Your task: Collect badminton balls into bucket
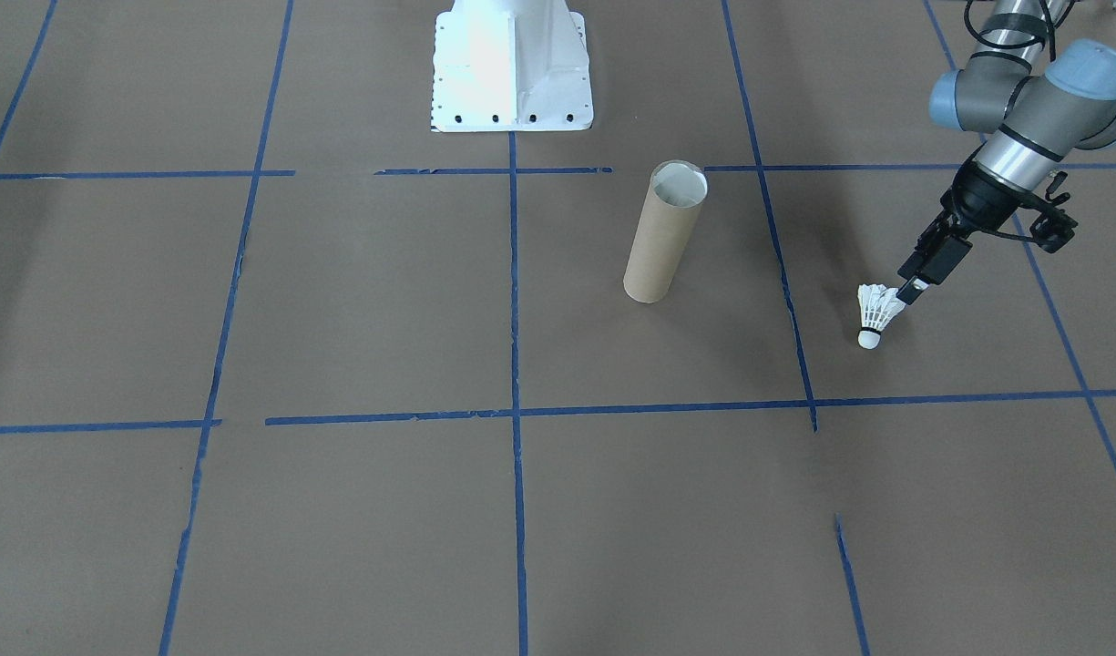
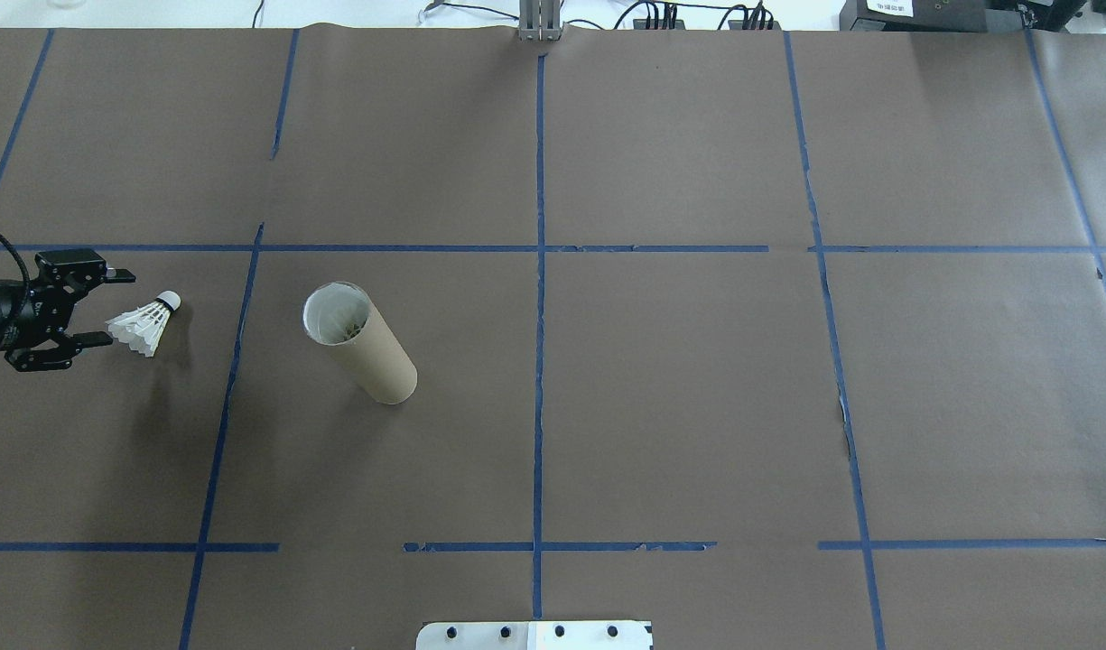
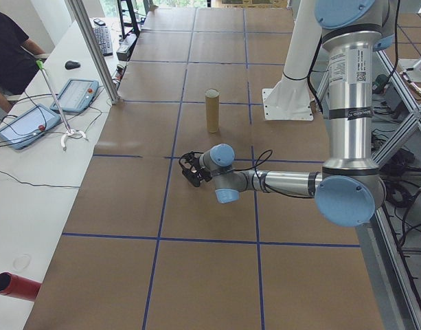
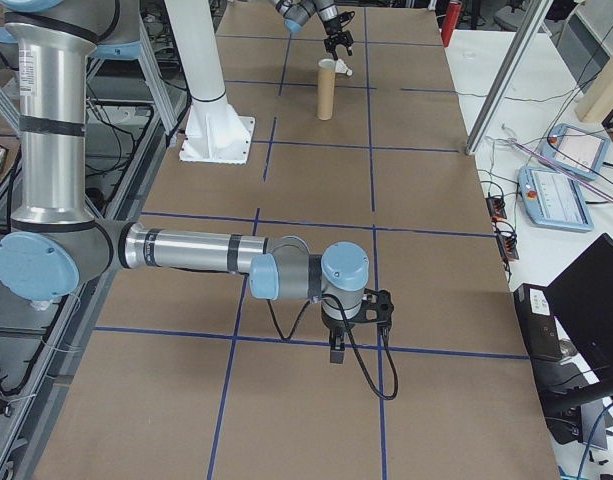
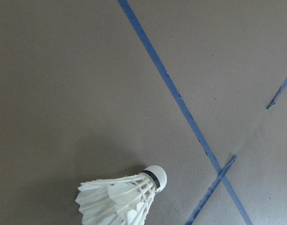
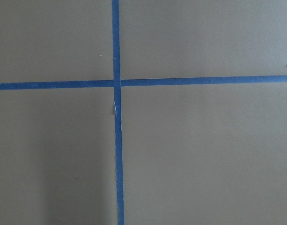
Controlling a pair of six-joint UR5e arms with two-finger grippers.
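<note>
One badminton ball (image 2: 144,327), a white feather shuttlecock, is at the table's left side, its cork tip pointing away from the robot. My left gripper (image 2: 121,306) points down at its feather end, fingers spread wide, one fingertip (image 1: 911,292) at the skirt's rim. The left wrist view shows the badminton ball (image 5: 122,197) low in the frame above brown paper. The bucket (image 2: 358,341), a brown cardboard tube with a pale inside, stands upright to the right of it, a blue line between them. My right gripper (image 4: 334,352) hangs over a tape crossing far from both; I cannot tell its state.
Blue tape lines (image 2: 539,361) grid the brown paper. The white pedestal base (image 1: 512,68) sits at the robot's edge. In the exterior left view a person (image 3: 7,48) is at a white side bench with tablets (image 3: 28,124), behind a metal post (image 3: 93,51).
</note>
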